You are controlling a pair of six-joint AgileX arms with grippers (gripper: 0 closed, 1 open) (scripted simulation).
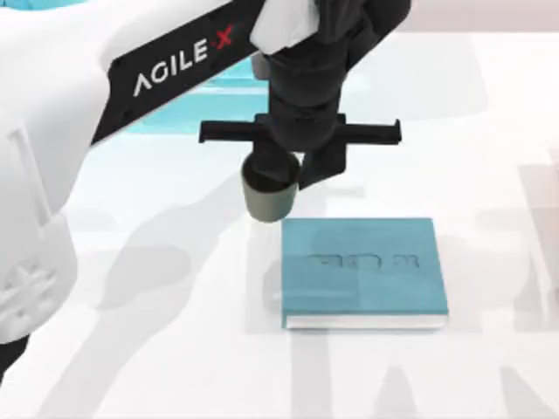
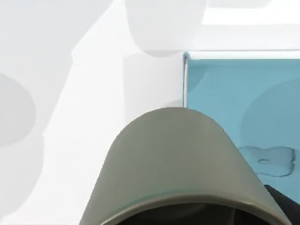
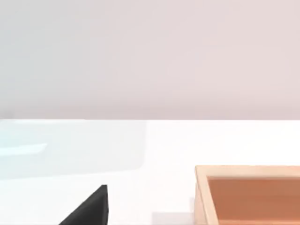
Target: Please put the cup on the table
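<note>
The left gripper (image 1: 278,175) is clamped on the small olive-green cylindrical cup (image 1: 269,196), just off the far left corner of the flat teal book (image 1: 362,271) lying mid-way on the white table (image 1: 175,367).

Top view: looking down at a slant on the white surface (image 1: 175,367) from above. Left wrist view: pressed close over the cup (image 2: 178,159), facing down, sharing cup (image 1: 269,196) and teal book (image 2: 243,108) with the top view's book (image 1: 362,266). Right wrist view: low, level across the surface (image 3: 164,140), near a wooden box (image 3: 248,192).
</note>
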